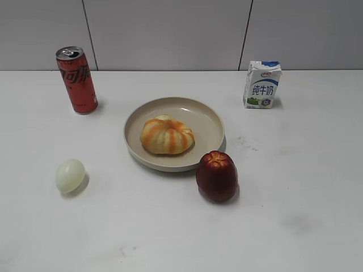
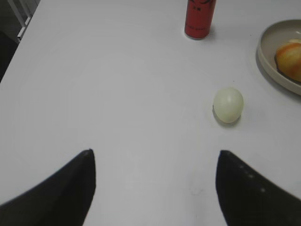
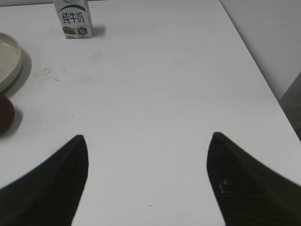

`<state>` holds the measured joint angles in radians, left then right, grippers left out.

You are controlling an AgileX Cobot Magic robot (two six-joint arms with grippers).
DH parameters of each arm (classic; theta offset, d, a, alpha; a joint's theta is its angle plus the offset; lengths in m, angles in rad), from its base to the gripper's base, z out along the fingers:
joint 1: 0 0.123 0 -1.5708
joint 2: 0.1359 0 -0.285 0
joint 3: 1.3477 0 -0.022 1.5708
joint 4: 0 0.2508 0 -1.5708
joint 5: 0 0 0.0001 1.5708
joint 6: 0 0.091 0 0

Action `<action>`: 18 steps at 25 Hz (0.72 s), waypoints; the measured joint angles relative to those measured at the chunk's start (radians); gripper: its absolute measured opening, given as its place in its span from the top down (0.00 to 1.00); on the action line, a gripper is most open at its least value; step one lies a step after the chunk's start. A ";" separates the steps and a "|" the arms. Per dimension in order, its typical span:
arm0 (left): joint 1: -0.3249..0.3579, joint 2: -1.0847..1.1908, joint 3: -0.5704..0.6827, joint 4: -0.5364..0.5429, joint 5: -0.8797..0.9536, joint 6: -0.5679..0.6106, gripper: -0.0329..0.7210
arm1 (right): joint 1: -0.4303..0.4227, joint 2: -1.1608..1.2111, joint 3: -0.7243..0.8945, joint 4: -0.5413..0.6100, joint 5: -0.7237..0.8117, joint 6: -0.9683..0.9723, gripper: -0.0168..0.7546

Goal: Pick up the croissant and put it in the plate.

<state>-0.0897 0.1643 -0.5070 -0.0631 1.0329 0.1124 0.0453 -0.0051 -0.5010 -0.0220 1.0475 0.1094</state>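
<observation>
The croissant [image 1: 167, 135], rounded with orange and cream stripes, lies inside the beige plate [image 1: 211, 122] at the table's middle. In the left wrist view the croissant [image 2: 290, 60] and the plate [image 2: 266, 61] show at the right edge. A sliver of the plate [image 3: 10, 66] shows at the left of the right wrist view. My left gripper [image 2: 155, 153] is open and empty over bare table, well left of the plate. My right gripper [image 3: 148, 137] is open and empty over bare table, right of the plate. Neither gripper shows in the exterior view.
A red soda can [image 1: 77, 80] stands back left. A pale egg [image 1: 70, 175] lies front left of the plate. A dark red apple [image 1: 216, 175] sits against the plate's front right. A milk carton [image 1: 262, 84] stands back right. The table's right edge [image 3: 263, 80] runs close to my right gripper.
</observation>
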 joint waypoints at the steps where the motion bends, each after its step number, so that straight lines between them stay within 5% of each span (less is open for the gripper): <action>1: 0.000 0.000 0.000 0.000 0.000 0.000 0.18 | 0.000 0.000 0.000 0.000 0.000 0.000 0.21; 18: 0.000 -0.164 0.001 0.000 0.001 0.000 0.18 | 0.000 0.000 0.000 0.000 0.000 0.000 0.21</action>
<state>-0.0897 0.0000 -0.5060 -0.0631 1.0339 0.1124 0.0453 -0.0051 -0.5010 -0.0220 1.0475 0.1094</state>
